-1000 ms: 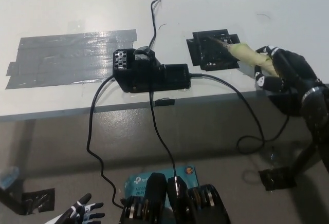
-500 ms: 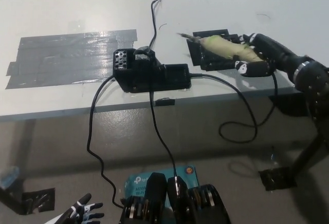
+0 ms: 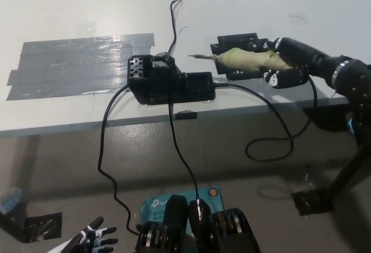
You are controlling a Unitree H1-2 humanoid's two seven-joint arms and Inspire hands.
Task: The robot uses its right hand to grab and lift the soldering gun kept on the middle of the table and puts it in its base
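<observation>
- Soldering gun [image 3: 246, 60], pale yellow-green handle, lies roughly level above the black tape patch [image 3: 232, 53], thin metal tip pointing toward the black base [image 3: 168, 82]
- right hand [image 3: 287, 64] black, fingers wrapped round the gun's handle end, right of the base
- gun tip just up-right of the base, not touching it
- black cable [image 3: 272, 119] runs from the base's right side, loops below the table [image 3: 243, 0] edge
- left hand [image 3: 93, 238] white, far below-left of the base, fingers spread, holding nothing
</observation>
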